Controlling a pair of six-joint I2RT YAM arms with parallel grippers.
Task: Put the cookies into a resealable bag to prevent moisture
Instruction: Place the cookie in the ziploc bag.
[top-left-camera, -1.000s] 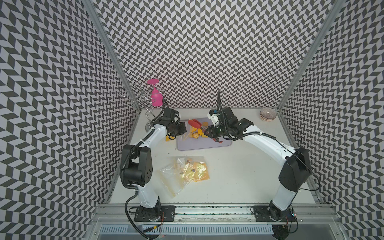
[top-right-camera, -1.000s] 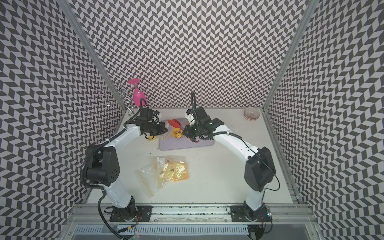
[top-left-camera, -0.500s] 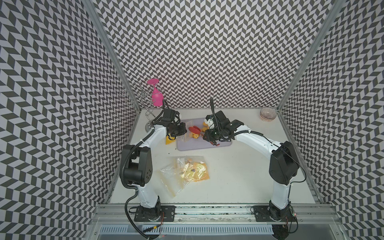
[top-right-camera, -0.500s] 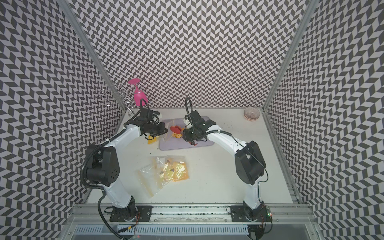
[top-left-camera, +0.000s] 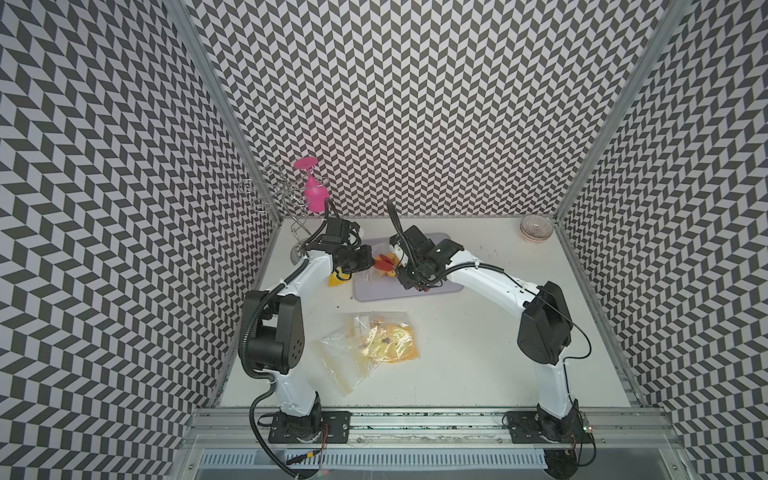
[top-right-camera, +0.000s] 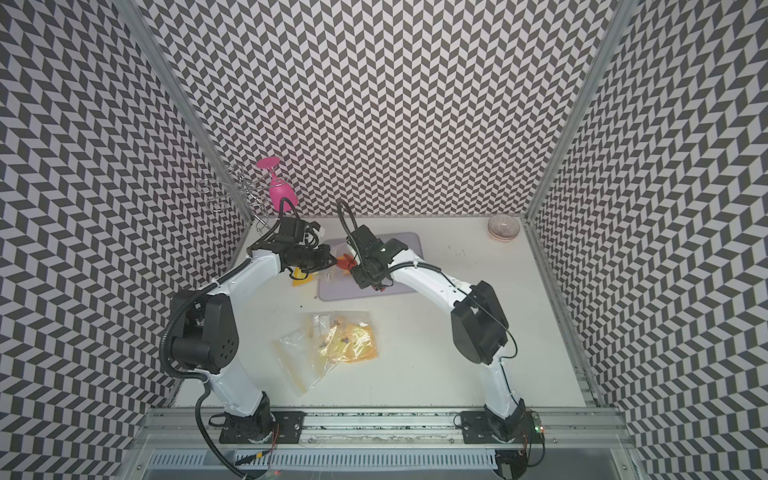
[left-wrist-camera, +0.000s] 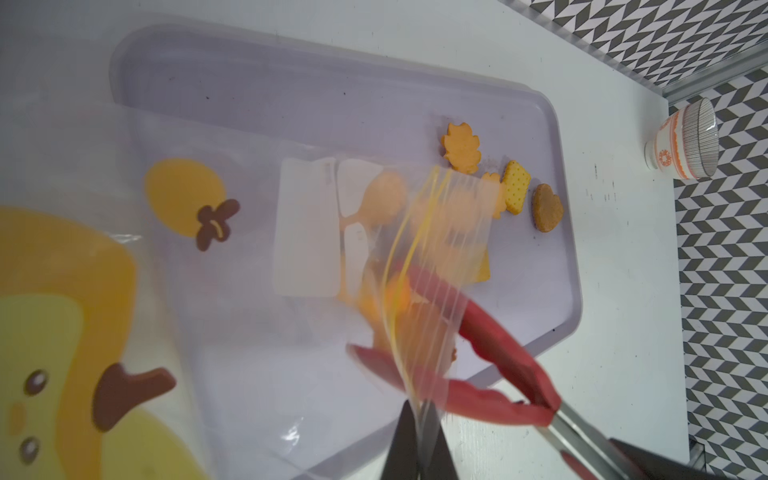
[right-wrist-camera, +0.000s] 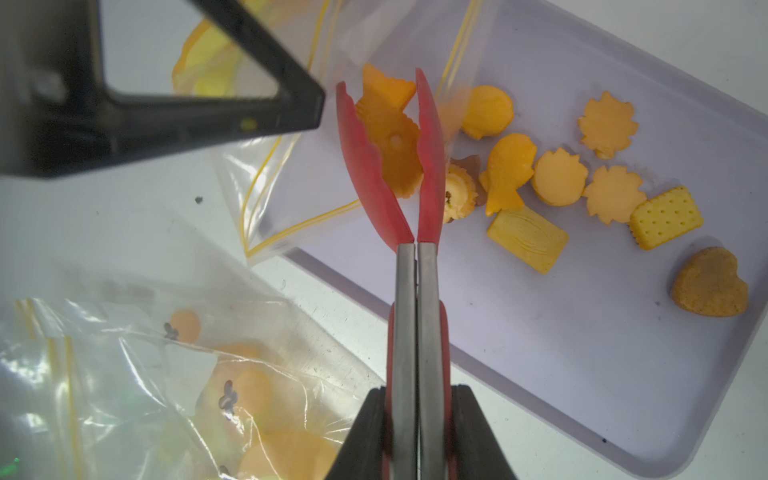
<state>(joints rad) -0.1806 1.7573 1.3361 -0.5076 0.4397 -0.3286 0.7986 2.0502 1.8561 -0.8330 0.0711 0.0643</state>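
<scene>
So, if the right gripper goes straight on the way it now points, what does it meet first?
The right gripper holds red tongs pinching a cookie. Their tips would first meet the clear bag held by the left gripper, likely its open mouth, though depth is unclear.

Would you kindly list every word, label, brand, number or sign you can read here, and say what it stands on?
No text can be read anywhere in these views.
On the resealable bag: white panels, blank or too blurred to tell.
On the bowl: orange ornament only, no letters.
</scene>
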